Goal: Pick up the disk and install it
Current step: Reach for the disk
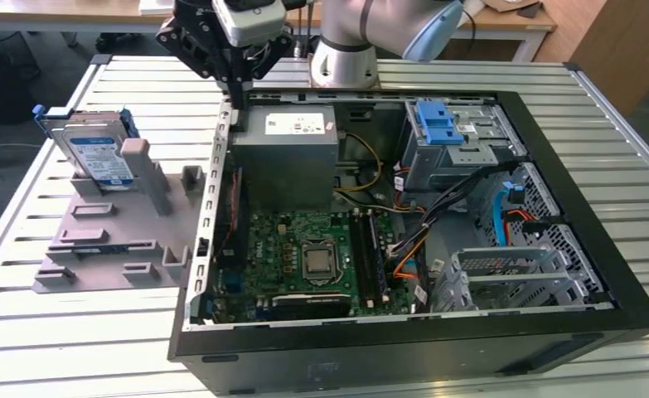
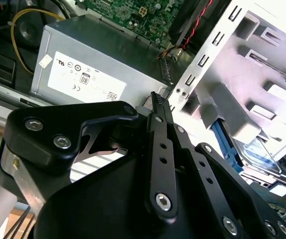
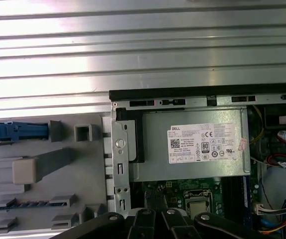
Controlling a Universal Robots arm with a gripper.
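Observation:
The disk (image 1: 95, 154) stands on edge in the grey slotted fixture plate (image 1: 103, 240) at the exterior view's left, its white-and-blue label facing outward and blue rails on its sides. In the first wrist view its blue rail (image 3: 21, 131) shows end-on, and the second wrist view catches the disk (image 2: 256, 151) behind the fixture's posts. My gripper (image 1: 239, 98) hangs over the open computer case's far corner nearest the fixture, beside the power supply, apart from the disk. Its fingers (image 2: 158, 107) are shut together with nothing between them.
The open black computer case (image 1: 589, 207) lies on the slatted metal table (image 1: 59, 332). Inside are the grey power supply (image 1: 285, 141), the motherboard (image 1: 313, 257), loose cables (image 1: 468, 199) and a drive cage with a blue latch (image 1: 443, 123).

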